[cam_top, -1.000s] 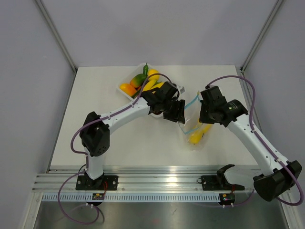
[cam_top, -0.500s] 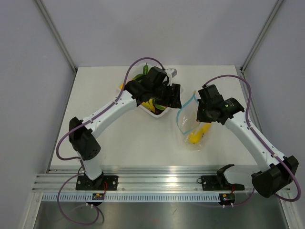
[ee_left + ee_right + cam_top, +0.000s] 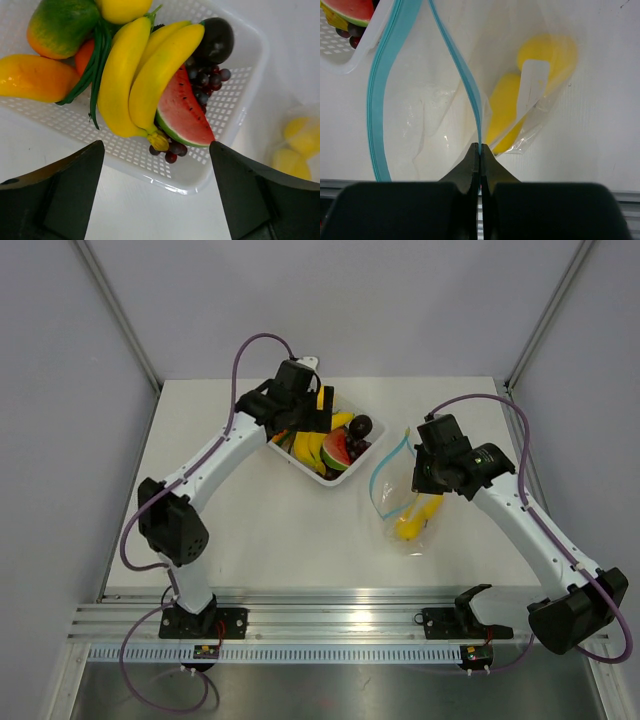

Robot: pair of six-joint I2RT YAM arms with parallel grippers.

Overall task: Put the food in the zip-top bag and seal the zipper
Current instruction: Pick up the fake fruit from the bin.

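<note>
My R gripper (image 3: 480,148) pinches the light-blue zipper strip (image 3: 372,100) of the clear plastic bag (image 3: 435,112); L gripper (image 3: 156,149) (spread wide) hangs w/ yellow toy bananas (image 3: 132,85) just below it.

The left arm is on the move: it has swung away from the zip-top bag (image 3: 392,490), back across the white tray (image 3: 341,478), and the left tool (image 3: 155,147) now hangs over the tray's far-left side, fingers spread wide. That uncovers the bananas (image 3: 312,448), watermelon slice (image 3: 338,449) and grapes (image 3: 361,426) it was hiding. With the arm gone, the zipper (image 3: 376,472) shows as a full open loop.
</note>
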